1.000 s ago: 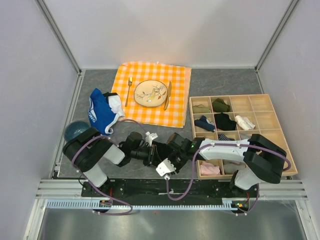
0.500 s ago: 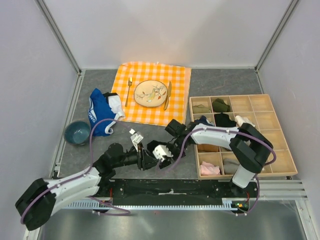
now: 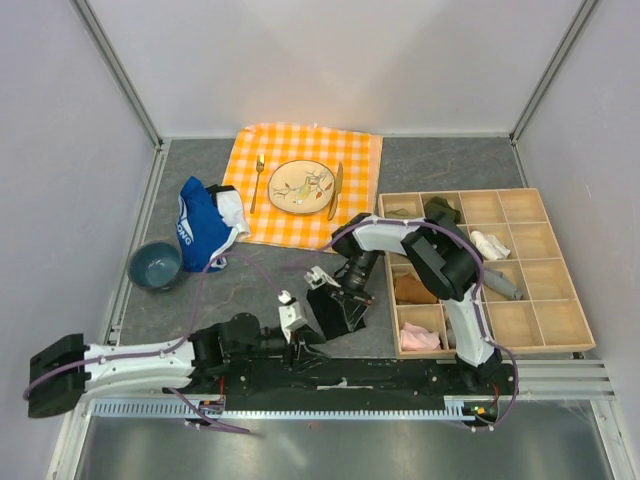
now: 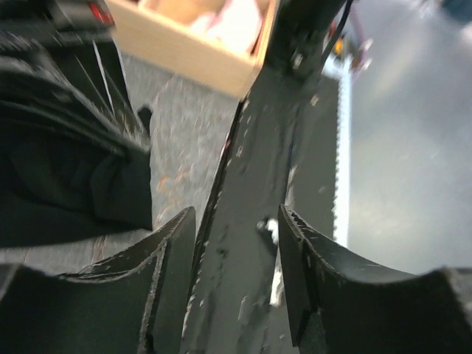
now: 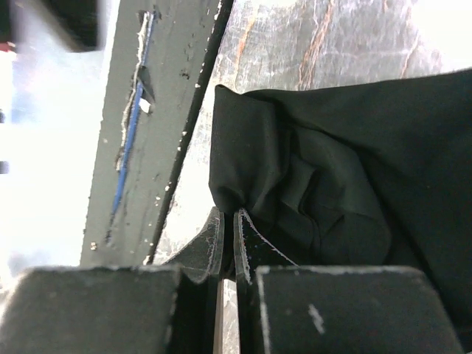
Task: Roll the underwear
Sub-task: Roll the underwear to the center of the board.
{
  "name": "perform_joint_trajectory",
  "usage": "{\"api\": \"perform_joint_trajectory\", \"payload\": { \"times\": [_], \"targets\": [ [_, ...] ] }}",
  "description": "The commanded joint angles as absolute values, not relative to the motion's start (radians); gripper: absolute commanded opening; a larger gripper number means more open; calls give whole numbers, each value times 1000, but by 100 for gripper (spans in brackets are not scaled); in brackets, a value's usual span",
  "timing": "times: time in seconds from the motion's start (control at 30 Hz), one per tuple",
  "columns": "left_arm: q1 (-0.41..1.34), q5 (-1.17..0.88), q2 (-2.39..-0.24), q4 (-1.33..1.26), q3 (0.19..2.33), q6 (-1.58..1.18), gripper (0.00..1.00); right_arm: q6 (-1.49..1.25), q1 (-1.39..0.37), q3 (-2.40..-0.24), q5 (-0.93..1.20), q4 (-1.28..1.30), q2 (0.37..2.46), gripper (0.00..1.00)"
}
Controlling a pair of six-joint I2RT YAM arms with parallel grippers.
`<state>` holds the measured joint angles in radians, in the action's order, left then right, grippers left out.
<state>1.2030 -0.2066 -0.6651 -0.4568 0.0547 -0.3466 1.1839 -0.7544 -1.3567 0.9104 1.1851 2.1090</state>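
The black underwear (image 3: 328, 318) lies folded on the grey table near the front edge. My right gripper (image 3: 343, 300) is above it, reaching back from the right. In the right wrist view the right gripper (image 5: 228, 215) is shut on a fold at the edge of the underwear (image 5: 332, 169). My left gripper (image 3: 305, 336) lies low by the near rail, just left of the underwear. In the left wrist view the left gripper (image 4: 236, 217) is open and empty, with the underwear (image 4: 74, 169) apart from it at the left.
A blue garment (image 3: 205, 225) and a blue bowl (image 3: 155, 266) are at the left. An orange checked cloth (image 3: 355, 160) at the back holds a plate (image 3: 301, 186), fork and knife. A wooden compartment tray (image 3: 470, 192) with small clothes stands at the right.
My left arm has swung out low to the left and its gripper has drawn back from the underwear toward the near rail. My right arm has folded back over the tray, still at the underwear.
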Motion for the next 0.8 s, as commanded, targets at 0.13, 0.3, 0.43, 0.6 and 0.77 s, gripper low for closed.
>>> {"api": "perform_joint_trajectory", "payload": {
  "times": [0.13,0.3,0.43,0.6,0.77],
  "targets": [
    [1350,70,-969,-488,184,72,60,1262,-678,-1445,1000,1416,2249,6],
    [1387,169,-1153,-518,261,188,61,1259,-670,-1450,1000,1417,2253,6],
    [1402,213,-1256,-535,311,233,61,1258,-669,-1448,996,1417,2263,6],
    [1407,247,-1327,-532,344,270,61,1262,-669,-1448,992,1419,2269,6],
    [1405,324,-1388,-529,370,273,59,1264,-669,-1447,985,1420,2269,6]
  ]
}}
